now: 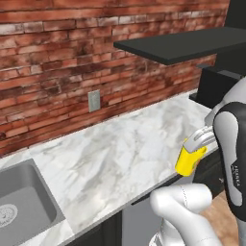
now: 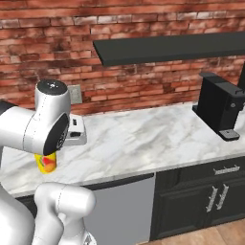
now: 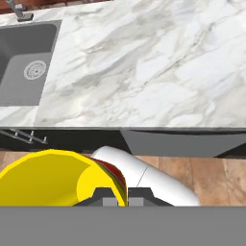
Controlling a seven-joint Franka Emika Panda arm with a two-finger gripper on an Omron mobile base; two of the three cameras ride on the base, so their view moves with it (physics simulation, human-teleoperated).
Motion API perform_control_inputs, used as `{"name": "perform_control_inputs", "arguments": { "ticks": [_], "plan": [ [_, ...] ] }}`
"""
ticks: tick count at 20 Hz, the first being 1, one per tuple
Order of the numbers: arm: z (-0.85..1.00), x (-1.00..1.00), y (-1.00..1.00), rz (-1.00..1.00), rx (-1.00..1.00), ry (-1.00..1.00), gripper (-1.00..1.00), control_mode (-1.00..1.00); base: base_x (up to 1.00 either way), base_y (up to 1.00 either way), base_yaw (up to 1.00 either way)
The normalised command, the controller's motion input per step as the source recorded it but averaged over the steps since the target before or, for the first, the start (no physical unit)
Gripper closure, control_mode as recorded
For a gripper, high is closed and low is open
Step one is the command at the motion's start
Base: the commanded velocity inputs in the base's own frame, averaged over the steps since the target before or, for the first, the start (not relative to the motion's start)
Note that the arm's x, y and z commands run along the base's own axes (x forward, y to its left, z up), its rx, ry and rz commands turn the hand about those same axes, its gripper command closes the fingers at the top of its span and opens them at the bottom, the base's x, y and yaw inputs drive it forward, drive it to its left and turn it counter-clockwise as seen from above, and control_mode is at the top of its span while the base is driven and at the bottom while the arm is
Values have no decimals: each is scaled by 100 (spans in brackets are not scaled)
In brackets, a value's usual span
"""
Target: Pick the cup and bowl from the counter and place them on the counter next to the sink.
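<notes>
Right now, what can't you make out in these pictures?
- The cup: in the right base view, the arm covers its top.
- The gripper: in the left base view, the arm hides part of it.
- The sink: the left base view's edge cuts it off.
- The faucet: in the hand view, the top edge cuts it off.

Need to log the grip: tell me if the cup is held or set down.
Held. The end effector is shut on the cup's rim, carrying it off the counter.
</notes>
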Motion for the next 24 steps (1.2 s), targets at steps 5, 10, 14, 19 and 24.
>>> {"name": "perform_control_inputs", "arguments": {
  "ticks": [5,10,14,19,24],
  "plan": [
    [0,0,0,0,0,0,100,100,0,0,0],
    [-22,7,66,2,0,10,100,-100,0,0,0],
    [-21,12,99,7,0,10,100,-100,0,0,0],
    [-5,3,76,7,0,8,100,-100,0,0,0],
    [-17,31,75,4,0,1,100,-100,0,0,0]
  ]
}}
